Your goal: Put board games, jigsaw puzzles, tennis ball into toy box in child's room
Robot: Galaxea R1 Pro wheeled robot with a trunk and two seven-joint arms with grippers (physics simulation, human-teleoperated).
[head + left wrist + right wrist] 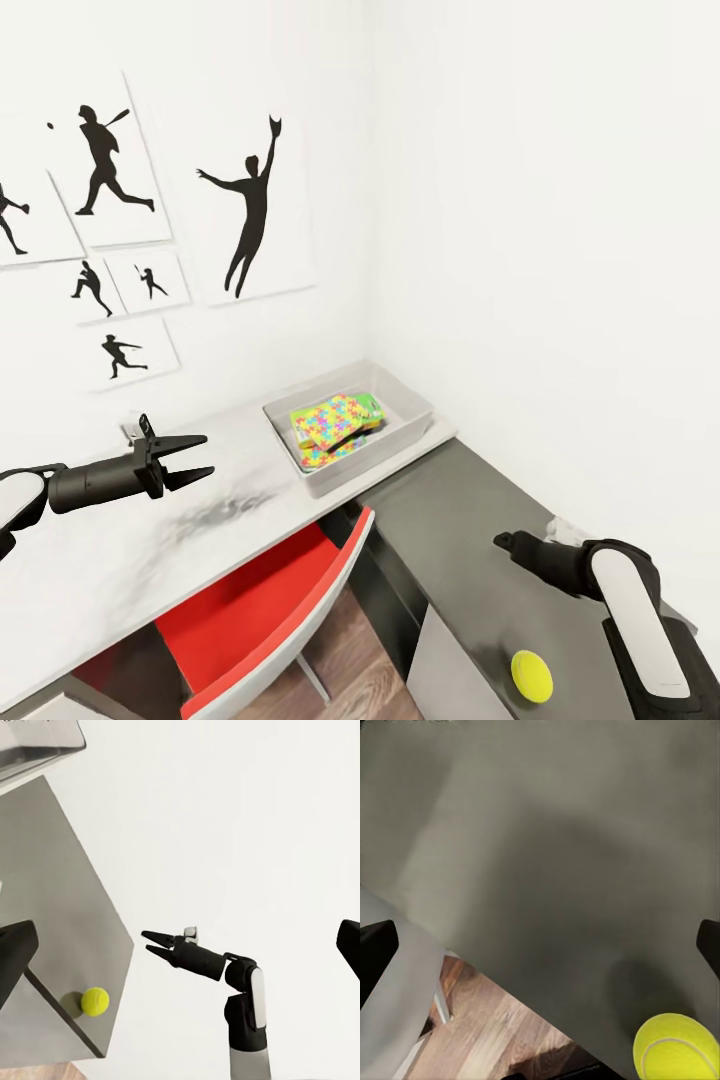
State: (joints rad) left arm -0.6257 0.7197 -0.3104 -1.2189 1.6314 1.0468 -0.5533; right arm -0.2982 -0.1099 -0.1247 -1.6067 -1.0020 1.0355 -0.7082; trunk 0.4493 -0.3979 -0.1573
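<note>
A: Where does the tennis ball (531,676) lie?

B: On the lower dark grey cabinet (470,520), near its front edge, just beside the right arm. It is a small yellow-green sphere with a pale seam curving over it, which shows close up in the right wrist view (676,1048). Round as it is, it has no long axis.

A: And the toy box (408,425)?

B: A shallow pale grey bin with low sloping walls, on the pale table (150,540) in the corner of the room. Its long axis runs along the table toward the right-hand wall. Inside lie the jigsaw puzzles (330,420), thin flat sheets patterned in yellow, pink, green and blue, tilted and overlapping. A green edge (372,407) peeks out beneath them; I cannot tell what it belongs to, and no lettering is readable.

A: The grippers?

B: The left gripper (198,458) hovers over the table, its two black pointed fingers spread apart, holding nothing. The right gripper (150,943) shows in the left wrist view, fingers a little apart and empty, above the cabinet.

A: Anything else?

B: A red chair (262,610) is tucked under the table, over wood-plank floor. Black athlete silhouettes (247,205) hang on the white wall.
</note>
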